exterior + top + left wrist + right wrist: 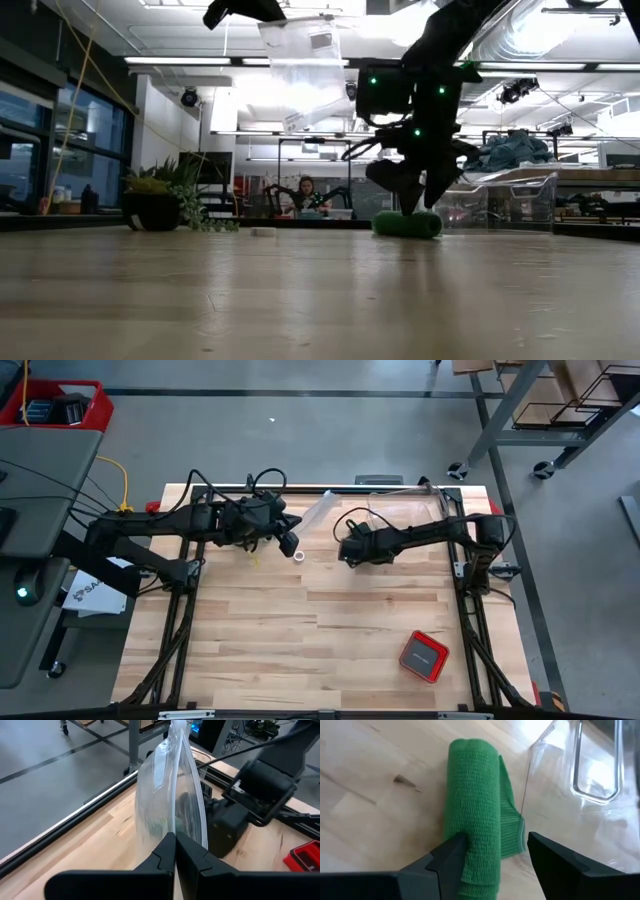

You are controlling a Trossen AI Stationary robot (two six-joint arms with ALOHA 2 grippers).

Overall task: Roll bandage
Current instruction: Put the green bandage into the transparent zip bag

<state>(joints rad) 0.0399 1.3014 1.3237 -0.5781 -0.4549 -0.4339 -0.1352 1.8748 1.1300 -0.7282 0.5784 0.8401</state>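
- Bandage (472, 795): I saw it as a bright green roll lying on the wooden table (320, 650), toward the far side and right of centre, with a loose end of fabric sticking out along 1 side.
- Right gripper (497, 852): I had it low over the roll, its 2 fingers spread to either side of the near end. 1 finger (447, 857) touched the roll; the other stood clear of it, so the hold was wide, not clamped.
- From table height, the green roll rested on the wood directly under that gripper.
- Left gripper (175, 852): I had it raised above the far left part of the table, fingers pinched closed on the edge of a clear plastic bag (170, 790), which hung in the air.
- A small white ring (299, 556) lay on the table between the 2 grippers.
- A clear plastic container (597, 765) sat just beside the bandage.
- A red box (424, 656) sat near the right front of the table, well apart from the rest.
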